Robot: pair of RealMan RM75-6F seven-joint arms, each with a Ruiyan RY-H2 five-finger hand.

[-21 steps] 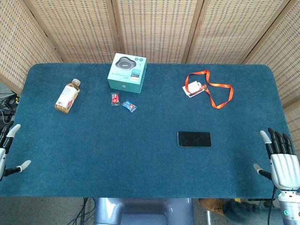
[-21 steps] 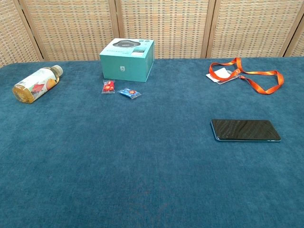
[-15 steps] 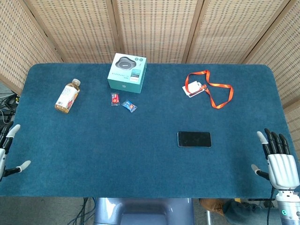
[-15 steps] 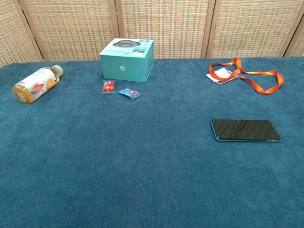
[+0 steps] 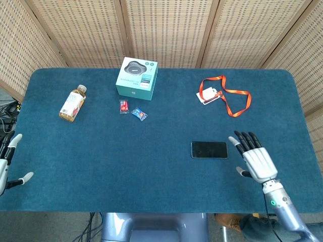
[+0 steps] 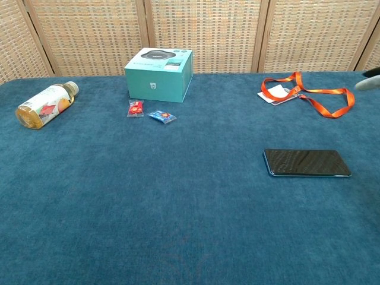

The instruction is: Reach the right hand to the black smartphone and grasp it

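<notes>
my right hand (image 5: 256,160) hovers just right of the black smartphone (image 5: 209,149), fingers (image 5: 247,140) spread and holding nothing, not touching it. the phone lies flat on the blue table (image 5: 151,171). my left hand (image 5: 6,164) hovers open above the table's left edge.

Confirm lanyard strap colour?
Orange. The lanyard lies looped beside a white badge; the chest view shows it best.
</notes>
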